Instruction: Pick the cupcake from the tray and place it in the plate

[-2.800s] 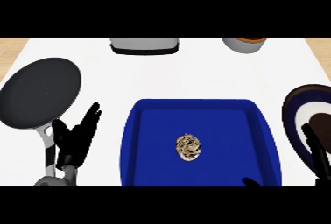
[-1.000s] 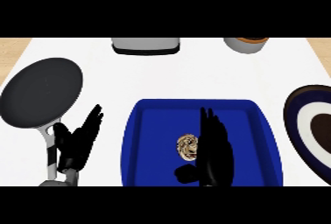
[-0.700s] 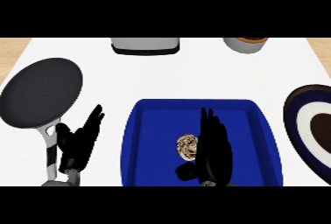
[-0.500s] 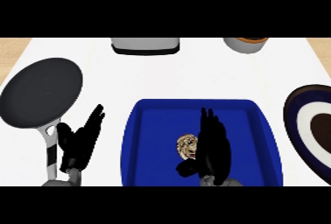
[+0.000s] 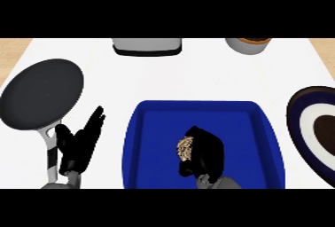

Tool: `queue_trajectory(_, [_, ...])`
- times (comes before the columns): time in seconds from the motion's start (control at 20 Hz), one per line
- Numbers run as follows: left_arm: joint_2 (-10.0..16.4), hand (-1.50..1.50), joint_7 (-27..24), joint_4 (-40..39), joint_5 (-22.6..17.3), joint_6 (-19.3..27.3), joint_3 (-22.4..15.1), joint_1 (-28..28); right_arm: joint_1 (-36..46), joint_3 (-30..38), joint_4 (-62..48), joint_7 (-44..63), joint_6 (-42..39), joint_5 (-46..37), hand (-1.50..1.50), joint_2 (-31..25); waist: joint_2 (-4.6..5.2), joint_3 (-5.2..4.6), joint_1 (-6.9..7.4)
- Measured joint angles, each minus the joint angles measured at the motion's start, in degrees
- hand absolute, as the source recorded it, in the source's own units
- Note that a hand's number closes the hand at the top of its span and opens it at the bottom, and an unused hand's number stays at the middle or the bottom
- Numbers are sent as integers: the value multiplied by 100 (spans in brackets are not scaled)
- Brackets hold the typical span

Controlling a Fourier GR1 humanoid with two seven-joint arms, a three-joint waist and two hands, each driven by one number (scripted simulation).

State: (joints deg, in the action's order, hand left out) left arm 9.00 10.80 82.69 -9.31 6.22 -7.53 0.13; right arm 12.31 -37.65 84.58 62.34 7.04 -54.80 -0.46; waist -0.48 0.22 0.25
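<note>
Most of the job is lying ahead: the right hand (image 5: 205,154) is curling round the cupcake (image 5: 185,148), which is sitting inside the blue tray (image 5: 150,133); carrying it to the plate (image 5: 296,114) is remaining. The left hand (image 5: 78,146) is resting, fingers spread, beside the tray.

We see two hands, both plain black from fingertip to wrist. The left hand (image 5: 78,148) has long, slim fingers that taper to narrow tips, and a shorter, thicker thumb with a rounded end. The right hand (image 5: 208,153) reads to us as a broad, rounded black shape with a smooth back. Below each hand we make out a short stretch of grey: the left forearm (image 5: 67,181) is a pale grey stub, and the right forearm (image 5: 222,183) is a darker grey.
</note>
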Motion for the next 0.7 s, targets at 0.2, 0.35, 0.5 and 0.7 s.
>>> queue_trajectory(0.2, [-7, 0, -45, 33, 19, -61, 64, 58, -15, 74, -58, -114, -10, -123, 150, -25, -9, -3, -9])
queue_trajectory(0.35, [-18, 0, 44, 66, 41, -58, 99, 49, -67, 84, 21, -135, -45, -404, 150, -14, -6, -2, -17])
queue_trajectory(0.5, [-9, 0, 13, 32, 22, -140, 123, 43, 47, 76, 175, -175, 67, -882, 150, -6, 3, 3, -25])
queue_trajectory(0.7, [-51, 0, 7, 66, 91, -90, 77, 41, 682, 862, -177, -98, 500, -1663, 150, -1, 31, 4, -13])
